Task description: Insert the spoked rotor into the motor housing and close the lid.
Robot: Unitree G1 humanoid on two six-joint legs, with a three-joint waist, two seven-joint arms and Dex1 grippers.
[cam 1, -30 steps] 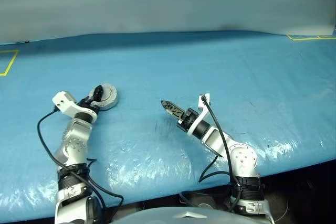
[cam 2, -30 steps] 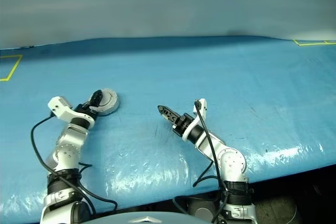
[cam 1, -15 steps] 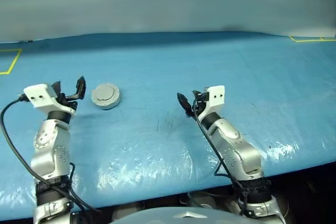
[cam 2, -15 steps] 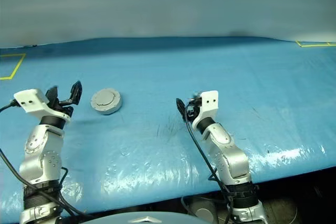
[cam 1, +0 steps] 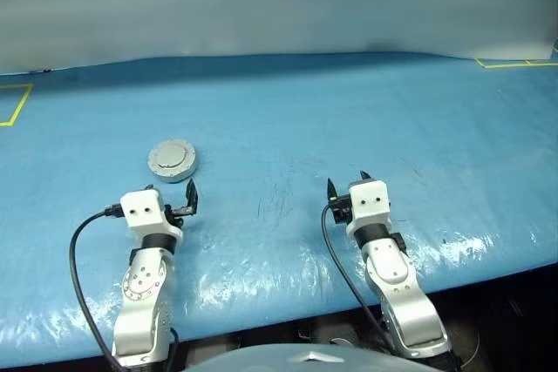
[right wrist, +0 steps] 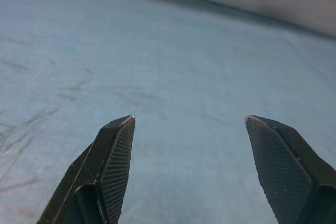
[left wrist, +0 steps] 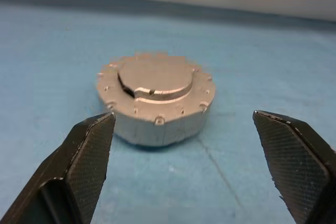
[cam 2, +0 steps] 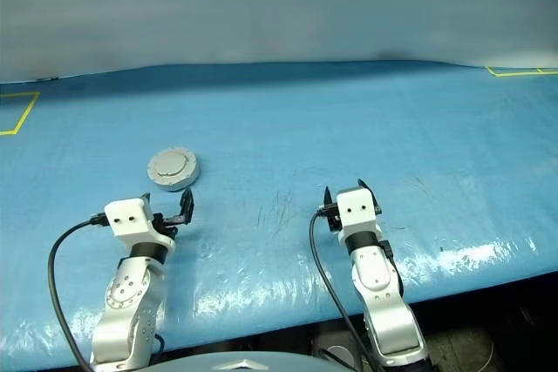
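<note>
On blue table (cam 1: 366, 119), motor housing (cam 1: 173, 160) w/ lid (left wrist: 155, 78) shut (contents hidden); both grippers spread, empty.

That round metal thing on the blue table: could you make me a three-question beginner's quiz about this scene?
1. True or false: the lid on the housing is shut.
2. What does the left gripper hold?
A. the housing
B. nothing
C. a cable
3. Fill in: the right gripper hovers with its fingers ____ over the bare blue table.

Key: 1 true: the plain face with its raised circle sits flat on top. 2 B: its fingers stand apart, short of the housing. 3 open.
</note>
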